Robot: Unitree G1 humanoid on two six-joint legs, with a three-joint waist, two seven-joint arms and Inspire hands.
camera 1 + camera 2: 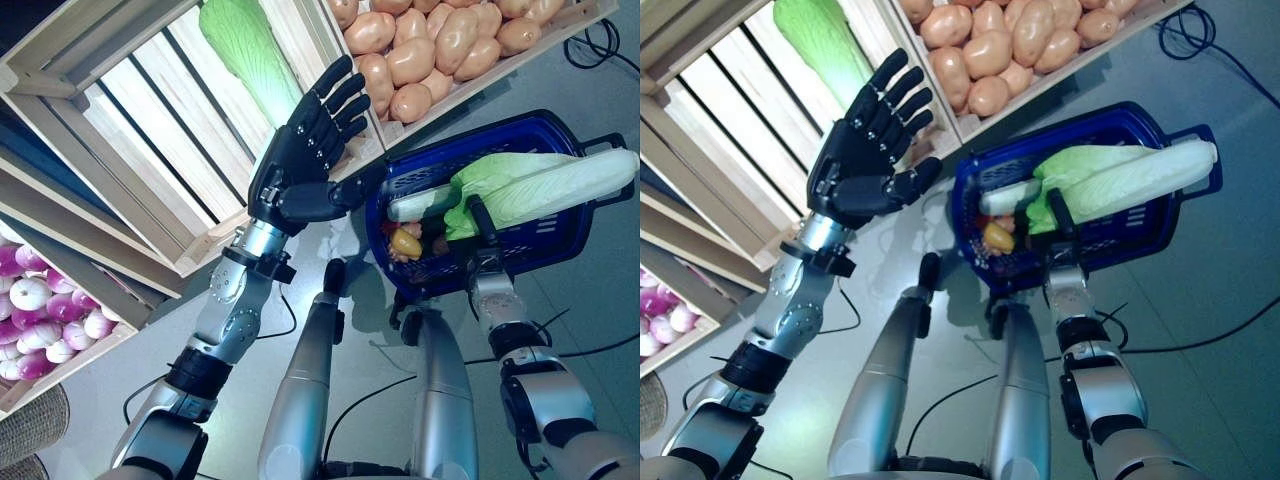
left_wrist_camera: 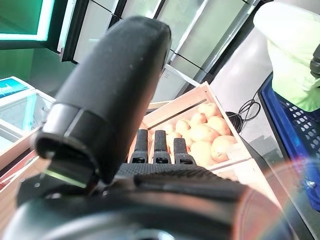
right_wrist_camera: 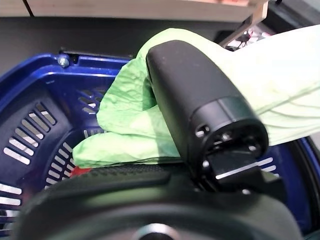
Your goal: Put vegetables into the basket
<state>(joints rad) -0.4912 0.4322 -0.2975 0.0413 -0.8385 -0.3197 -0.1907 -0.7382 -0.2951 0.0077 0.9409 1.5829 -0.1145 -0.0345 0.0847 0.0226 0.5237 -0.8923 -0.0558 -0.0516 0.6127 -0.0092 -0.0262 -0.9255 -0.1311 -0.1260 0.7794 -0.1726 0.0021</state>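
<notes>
A: Entry. Where are the vegetables?

B: A long cabbage (image 1: 545, 185) is held over the blue basket (image 1: 540, 135), pale stalk end sticking out past the rim on the robot's right, green leaves toward the middle. Under it, at the basket's left end, a cucumber (image 1: 425, 203), a small yellow piece (image 1: 406, 242) and something red beside it that I can't identify.

A: Who holds the cabbage?

B: The right hand (image 1: 487, 240) comes up from below, gripping the cabbage. In the right wrist view the thumb (image 3: 200, 100) stands against the cabbage leaves, but the fingers are hidden. Cannot tell whether they are closed round the cabbage.

A: Left hand?

B: The left hand (image 1: 315, 135) is raised, palm toward the camera, fingers straight and spread, thumb out toward the basket. It holds nothing. It hangs over the front edge of the wooden crates, just left of the basket, not touching it.

A: Surroundings?

B: Behind the left hand, a slatted crate (image 1: 150, 130) with a second cabbage (image 1: 250, 50) lying in its far corner. The next crate to the right is full of potatoes (image 1: 430, 45). Lower left, another crate of purple and white onions (image 1: 45, 305). A woven basket (image 1: 30, 430) shows at the bottom left corner, on the grey floor (image 1: 600, 290).
</notes>
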